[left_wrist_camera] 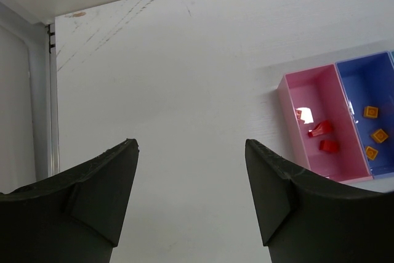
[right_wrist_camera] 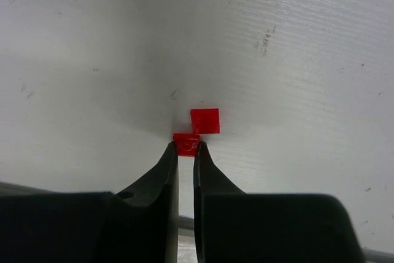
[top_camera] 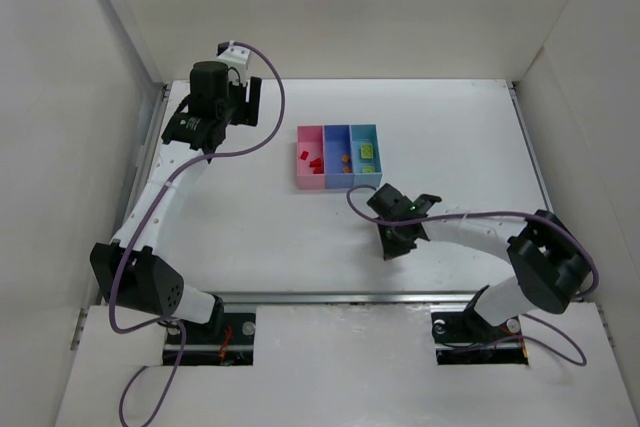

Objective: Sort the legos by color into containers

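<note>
Right gripper (right_wrist_camera: 186,146), pinched almost shut, seems to nip a small red plastic brick (right_wrist_camera: 184,139) beside a second red brick (right_wrist_camera: 204,121). Best lift straight, then swing far-left over the pink plastic bin (top_camera: 310,185). Left gripper (left_wrist_camera: 191,144) gapes empty.

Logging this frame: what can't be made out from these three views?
Right wrist view: whether the right gripper grips the near red brick or only touches it; the fingertips cover its near edge.
Top view: both loose red bricks, that one and the far red brick, hidden under the gripper.
Left wrist view: the teal bin, cut off by the right edge; the blue bin partly.
</note>
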You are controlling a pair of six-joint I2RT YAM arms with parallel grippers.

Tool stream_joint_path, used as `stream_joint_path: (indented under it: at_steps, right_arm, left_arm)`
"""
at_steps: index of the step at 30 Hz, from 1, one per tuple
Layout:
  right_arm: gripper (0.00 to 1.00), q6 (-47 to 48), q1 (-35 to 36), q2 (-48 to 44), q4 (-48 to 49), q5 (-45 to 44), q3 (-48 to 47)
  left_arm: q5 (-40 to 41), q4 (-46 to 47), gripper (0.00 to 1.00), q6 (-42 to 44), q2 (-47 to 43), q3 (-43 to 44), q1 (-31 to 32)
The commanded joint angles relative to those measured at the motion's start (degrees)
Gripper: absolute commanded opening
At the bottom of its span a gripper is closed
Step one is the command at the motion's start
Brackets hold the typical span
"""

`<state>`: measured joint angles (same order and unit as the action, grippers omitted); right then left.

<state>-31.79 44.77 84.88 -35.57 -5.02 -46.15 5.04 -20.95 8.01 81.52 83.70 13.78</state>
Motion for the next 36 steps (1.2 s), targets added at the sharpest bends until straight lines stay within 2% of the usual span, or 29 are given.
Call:
stream_joint_path:
  at_steps: [1, 4, 7, 8, 10, 11, 14, 15, 16, 18, 19, 22, 25, 30, 34, 36]
  right_arm:
    - [0.0, 0.58, 1.54, 0.2, -1.68, 0.27, -4.01]
    - [0.0, 3.04, 2.86, -1.38, -5.73, 1.05, -12.6]
    - [0.0, 5.59, 2.86, -2.09, -4.69, 1.07, -20.44]
    - [0.0, 6.3, 2.86, -1.48, -3.81, 0.45, -26.21]
    - [0.0, 9.28, 2.86, 3.25, -1.52, -0.6, -32.92]
    - [0.0, 10.33, 2.86, 5.71, -1.52, -0.61, -40.35]
    - [0.0, 12.28, 0.42, 16.95, -1.52, 0.09, -51.72]
    - [0.0, 12.89, -0.29, 19.85, -2.82, 0.79, -59.5]
    - [0.0, 12.89, -1.0, 25.54, -4.14, 1.49, -63.58]
    - [0.0, 14.12, -2.14, 30.67, -7.66, 2.03, -73.84]
    - [0.0, 15.17, -2.15, 34.96, -8.37, 2.03, -76.52]
    - [0.0, 16.58, -2.15, 40.08, -9.43, 2.03, -84.42]
    - [0.0, 16.59, -3.28, 44.4, -10.04, -0.69, -89.18]
    - [0.0, 15.97, -4.7, 44.41, -6.53, -0.53, -86.22]
    - [0.06, 16.85, -4.7, 45.81, -6.43, 5.1, -84.46]
    - [0.16, 16.85, -4.7, 45.81, -6.44, 5.1, -82.18]
  left_arm:
    - [0.5, 0.91, 0.68, -0.36, -1.71, 1.2, -0.16]
    - [0.5, 0.91, 0.68, -0.36, -1.71, 1.2, -0.16]
    - [0.5, 0.91, 0.68, -0.36, -1.71, 1.2, -0.16]
    - [1.11, 1.43, 0.68, -0.36, -1.71, 1.2, -0.16]
    - [2.51, 1.96, 0.68, -0.97, -1.71, 0.68, -0.16]
    - [3.3, 1.97, 0.69, -0.98, -1.71, 0.67, -0.16]
    - [7.61, 2.49, 0.71, -0.98, -2.41, 0.15, -0.68]
    - [8.84, 3.1, 0.71, -0.98, -3.11, 0.15, -0.69]
    - [11.63, 3.63, 0.71, -0.98, -3.12, -0.46, -0.69]
    - [14.37, 4.24, 0.72, -0.98, -4.0, -1.0, -1.39]
    - [15.6, 4.77, 0.75, -0.98, -4.61, -1.61, -1.91]
    - [16.5, 4.78, 0.76, -0.98, -5.14, -2.14, -2.53]
    - [14.83, 4.78, 0.76, -0.98, -5.75, -2.67, -2.53]
    - [14.22, 4.78, 0.76, -0.98, -5.75, -2.67, -2.53]
    - [12.98, 4.78, 0.76, -0.98, -5.75, -2.67, -2.53]
    - [12.46, 4.78, 0.76, -0.98, -5.75, -2.67, -2.53]
